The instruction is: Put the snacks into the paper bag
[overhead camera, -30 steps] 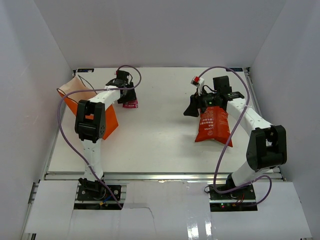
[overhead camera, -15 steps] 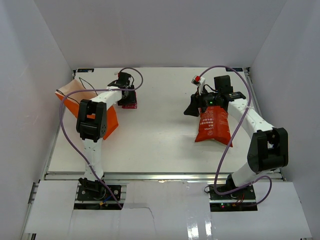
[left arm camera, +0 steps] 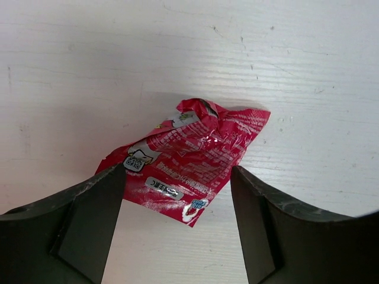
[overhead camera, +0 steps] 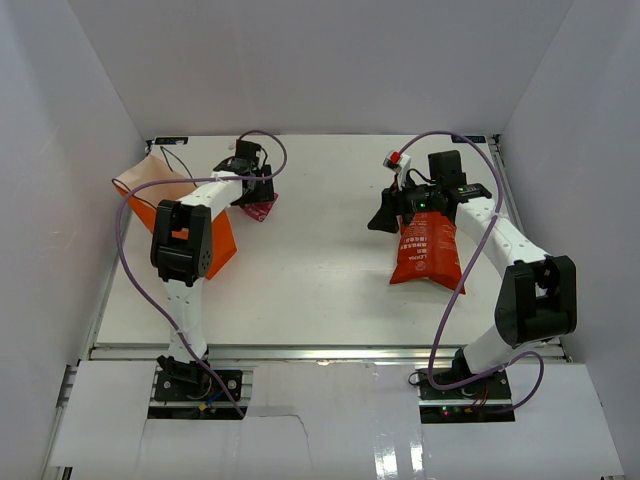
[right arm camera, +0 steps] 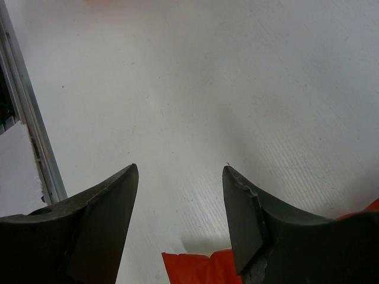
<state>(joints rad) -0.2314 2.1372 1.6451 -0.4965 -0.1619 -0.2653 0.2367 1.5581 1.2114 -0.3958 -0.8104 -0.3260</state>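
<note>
Since a second ago the left gripper [left arm camera: 177, 170] has spread its fingers wider and the pink sweet [left arm camera: 189, 160] under it has turned a little on the table [left arm camera: 296, 71]; the right arm has kept its place

That left gripper stands open, one dark finger [left arm camera: 89, 222] on each side of the crumpled pink wrapper. The sweet rests flat on the surface between them. Its edges come right up to both pads, and whether they touch I cannot tell. To this gripper's left, alongside its own forearm, lies the orange paper bag [overhead camera: 215, 245], partly covered by the arm, its peach-lined mouth turned toward the left wall.

The right gripper [right arm camera: 180, 168] is open as well, fingers apart over bare table. The red-orange crisp bag [right arm camera: 195, 266] shows low between them, back toward the wrist. From above it lies flat, stretching from under the arm toward the front of the table.

The tabletop is white, with a fine grain, faint scuffs and a few dark specks. Plain white walls [overhead camera: 320, 60] close it in on three sides. A metal rail [right arm camera: 26, 118] runs along the table edge to the left of the right gripper's fingers. Purple cables [overhead camera: 440, 290] loop along both arms
</note>
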